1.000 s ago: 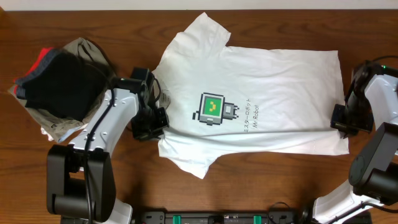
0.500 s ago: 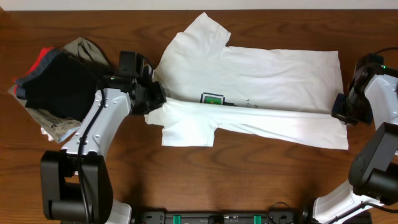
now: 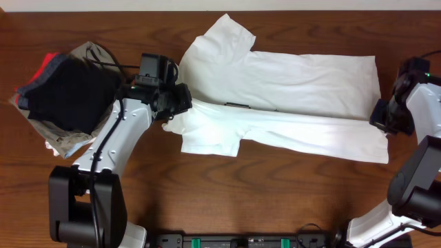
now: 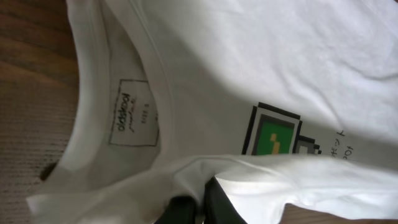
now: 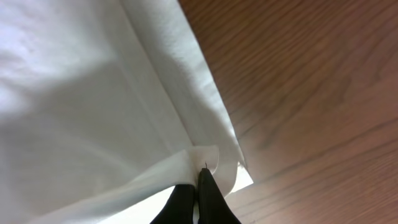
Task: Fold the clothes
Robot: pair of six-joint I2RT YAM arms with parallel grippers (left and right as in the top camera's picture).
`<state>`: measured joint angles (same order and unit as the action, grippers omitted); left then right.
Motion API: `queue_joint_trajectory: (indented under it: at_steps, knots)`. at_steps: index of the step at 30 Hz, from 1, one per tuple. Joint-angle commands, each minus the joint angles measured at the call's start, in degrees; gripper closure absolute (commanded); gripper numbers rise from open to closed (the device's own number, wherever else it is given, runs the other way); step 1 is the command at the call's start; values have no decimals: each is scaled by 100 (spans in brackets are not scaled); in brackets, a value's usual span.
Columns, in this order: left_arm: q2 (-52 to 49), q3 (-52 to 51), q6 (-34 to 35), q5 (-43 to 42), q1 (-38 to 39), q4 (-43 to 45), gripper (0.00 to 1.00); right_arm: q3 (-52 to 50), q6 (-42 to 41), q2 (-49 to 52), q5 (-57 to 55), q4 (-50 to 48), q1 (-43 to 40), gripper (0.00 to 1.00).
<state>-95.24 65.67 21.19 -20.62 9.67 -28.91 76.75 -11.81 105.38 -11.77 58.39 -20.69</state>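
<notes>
White shirt (image 3: 296,83), thin and creased. Lies lengthwise, collar left, hem right. Near half folded over toward the far side, covering most of the green-and-black print (image 4: 273,134). Far sleeve flat, pointing far-right; near sleeve turned over with the fold.

Overhead looks straight down; wrist cameras hug the garment (image 3: 310,76).

white clothes (image 3: 296,83), green-black pixel print (image 4: 273,134); black, red, khaki pile (image 3: 65,96); brown wood-grain table (image 3: 275,200)
</notes>
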Motion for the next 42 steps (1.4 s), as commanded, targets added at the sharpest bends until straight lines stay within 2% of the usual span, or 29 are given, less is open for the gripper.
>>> queue_joint_trajectory:
  at_steps: [1,6,22,36,39,42]
  knots:
    - [94,101,48,249,4,9,94,2,-144,-26,-87,-114,-138,99]
    - [92,17,50,481,7,44,94,0,-144,-26,-83,-337,-146,99]
    - [22,-208,50,481,7,846,93,-17,-144,-26,0,-514,-142,99]
    - [-782,-208,50,481,7,1003,92,-157,-144,-24,2,-745,-142,98]
    - [-798,-208,50,481,7,1023,71,-234,-146,-24,2,-870,-142,97]
    - [-798,-208,50,479,7,1036,50,-382,-146,-24,2,-1119,-142,90]
